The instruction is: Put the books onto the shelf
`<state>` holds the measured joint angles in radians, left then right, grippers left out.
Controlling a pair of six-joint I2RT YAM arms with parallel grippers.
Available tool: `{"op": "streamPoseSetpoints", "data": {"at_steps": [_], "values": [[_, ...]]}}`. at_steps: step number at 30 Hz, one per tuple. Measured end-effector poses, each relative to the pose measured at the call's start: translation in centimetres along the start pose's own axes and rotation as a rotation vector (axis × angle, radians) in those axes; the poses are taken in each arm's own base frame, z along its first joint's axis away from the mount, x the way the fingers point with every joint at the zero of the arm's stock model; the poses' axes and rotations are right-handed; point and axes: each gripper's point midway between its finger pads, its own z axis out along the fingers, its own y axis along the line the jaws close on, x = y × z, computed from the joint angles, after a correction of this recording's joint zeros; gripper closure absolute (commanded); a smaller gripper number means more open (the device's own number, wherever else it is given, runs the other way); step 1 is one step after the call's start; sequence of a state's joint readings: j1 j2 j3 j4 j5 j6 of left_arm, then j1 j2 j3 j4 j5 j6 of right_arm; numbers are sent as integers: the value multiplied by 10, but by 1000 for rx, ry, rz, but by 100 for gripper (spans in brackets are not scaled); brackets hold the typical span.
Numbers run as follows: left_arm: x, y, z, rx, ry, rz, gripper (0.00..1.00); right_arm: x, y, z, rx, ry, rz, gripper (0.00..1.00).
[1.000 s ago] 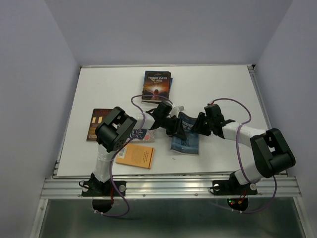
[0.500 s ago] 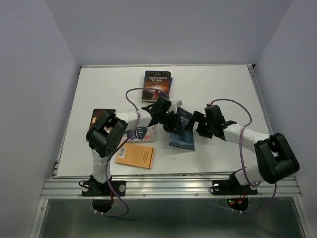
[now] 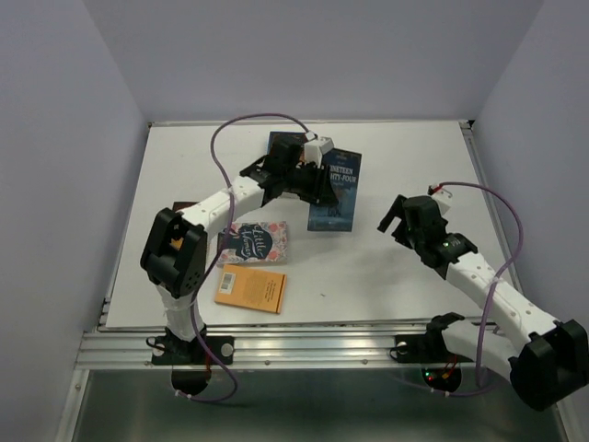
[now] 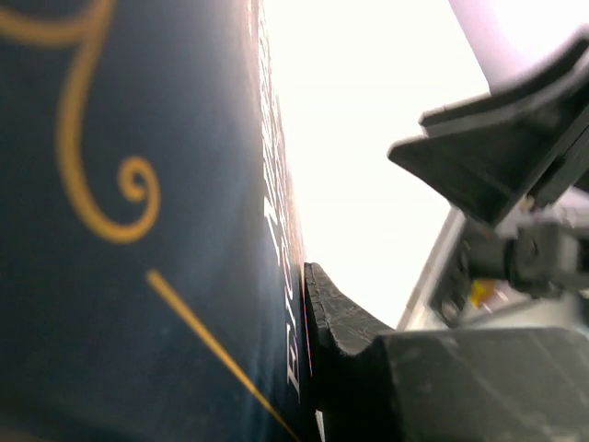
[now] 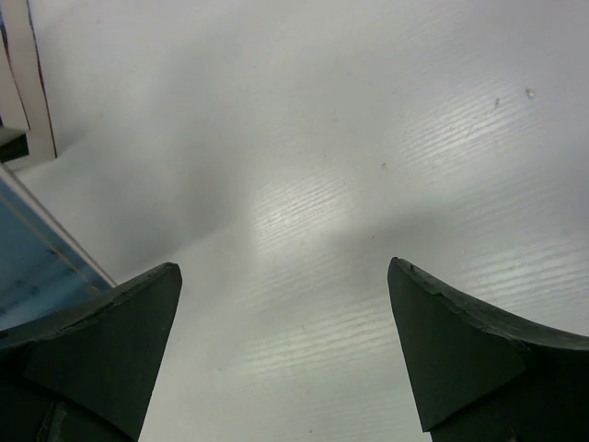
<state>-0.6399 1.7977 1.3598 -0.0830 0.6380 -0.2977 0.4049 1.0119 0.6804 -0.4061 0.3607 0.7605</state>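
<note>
My left gripper (image 3: 311, 180) is shut on a dark blue book (image 3: 334, 190), holding it over the far middle of the table. In the left wrist view the book's blue cover with gold curls (image 4: 120, 221) fills the left side, and one finger pad (image 4: 336, 318) presses against it. A dark book (image 3: 276, 144) lies partly hidden behind that arm. A floral pink-and-teal book (image 3: 255, 242) and a plain orange book (image 3: 250, 288) lie flat near the left arm. My right gripper (image 3: 398, 217) stands open over bare table (image 5: 304, 212) with nothing between its fingers. The shelf is out of view.
A brown book's corner (image 3: 180, 208) shows under the left arm's elbow. The white table (image 3: 414, 157) is walled by pale panels at the back and both sides. A metal rail (image 3: 313, 345) runs along the near edge by the arm bases.
The right gripper opened, let go of the blue book and drew back to the right. The left arm carried the book up and toward the far side, uncovering the floral book.
</note>
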Motion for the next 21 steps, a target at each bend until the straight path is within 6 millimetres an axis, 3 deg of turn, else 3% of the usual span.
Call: {"op": "streamPoseSetpoints", "data": {"at_steps": [5,9,11,15,21], "values": [[-78,15,-46,-46,-133,125,100,-8,-5,4,55,-27,-4,0],[-140,33,-86,-75,-218,243,100,9,-13,17,113,36,-31,0],[-159,47,-95,-101,-226,289,100,18,-18,23,141,69,-44,0],[-164,77,-86,-110,-175,288,100,23,-21,29,170,99,-53,0],[-124,146,-51,-99,-25,138,100,17,-14,34,175,99,-47,0]]}}
